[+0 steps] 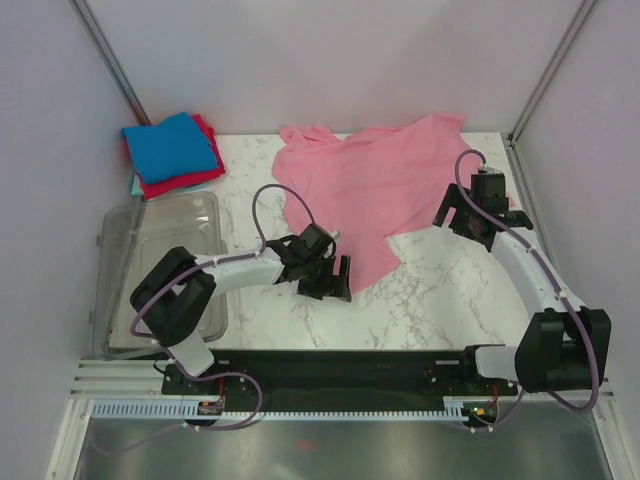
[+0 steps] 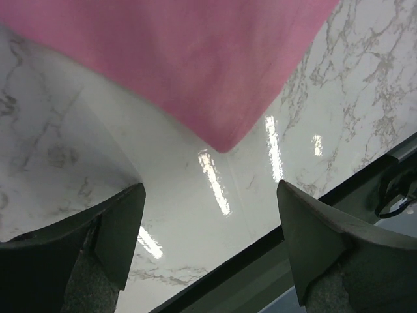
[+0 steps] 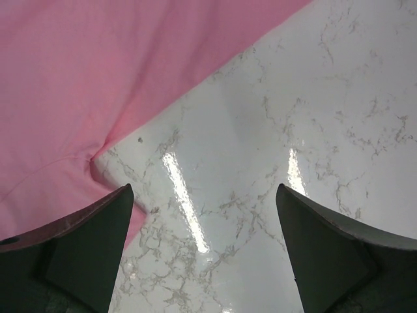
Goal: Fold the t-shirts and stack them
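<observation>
**On the tabletop (image 1: 440,290), pink t-shirt (image 1: 370,190) awaits its fold**

Rumpled, the pink t-shirt lies across the far tabletop, the folded stack (image 1: 170,150) at far left. Jaws apart and empty, the left end effector (image 1: 330,278) hovers by the shirt's near corner; the right end effector (image 1: 462,215), also apart, by its right edge. Best practice, likely: pinch the hems low, pull the cloth flat before folding.

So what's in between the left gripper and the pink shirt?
Nothing, just bare marble table. The left wrist view shows the left gripper open, stopping short of the corner of the pink shirt.
</observation>
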